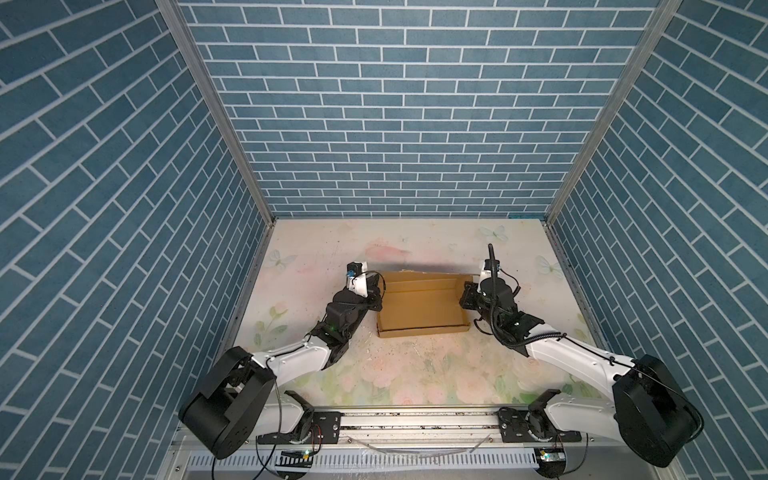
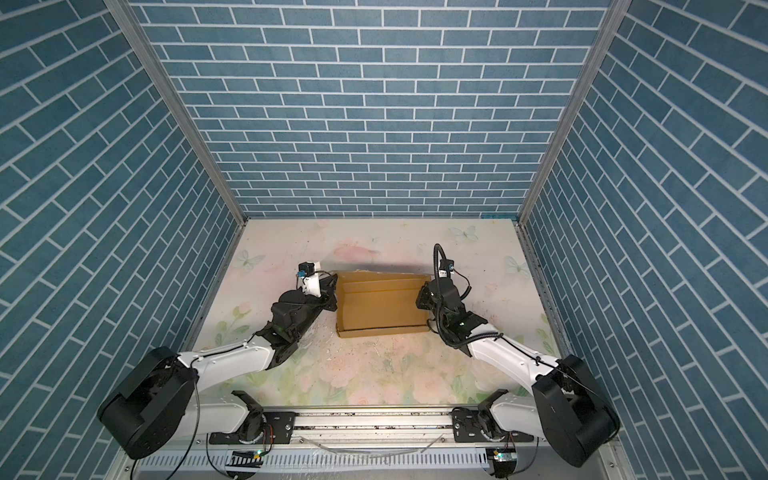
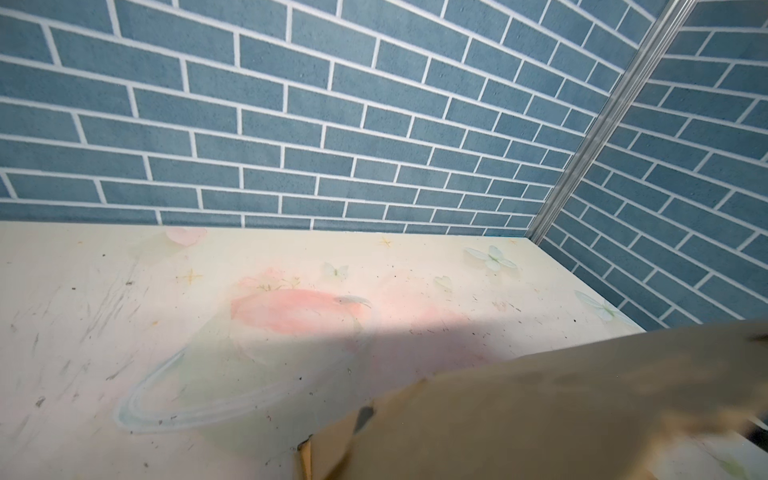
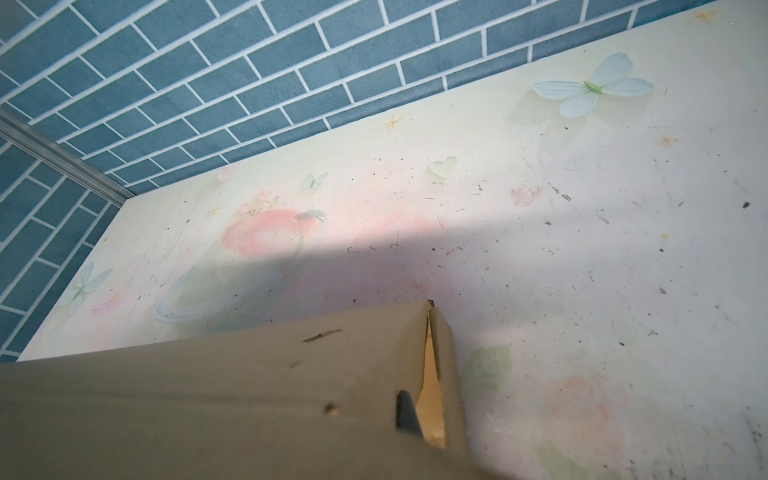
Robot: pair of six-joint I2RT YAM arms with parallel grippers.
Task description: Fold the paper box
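Now, paper box (image 1: 422,309): open-topped, held up off table (image 1: 415,374).
Left gripper (image 1: 377,296): clamped on its left wall.
Right gripper (image 1: 464,298): clamped on its right wall.

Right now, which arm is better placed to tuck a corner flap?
Right, probably: its jaws are shut at the corner flap of the paper box, one finger inside; the left's grip looks blurred.

Blue brick-patterned walls (image 1: 415,124) with white mortar lines enclose the worktop (image 1: 415,365) on three sides, joined by aluminium corner posts (image 1: 218,116). The worktop's pale floral covering, with butterflies (image 1: 494,233), is scuffed and speckled.
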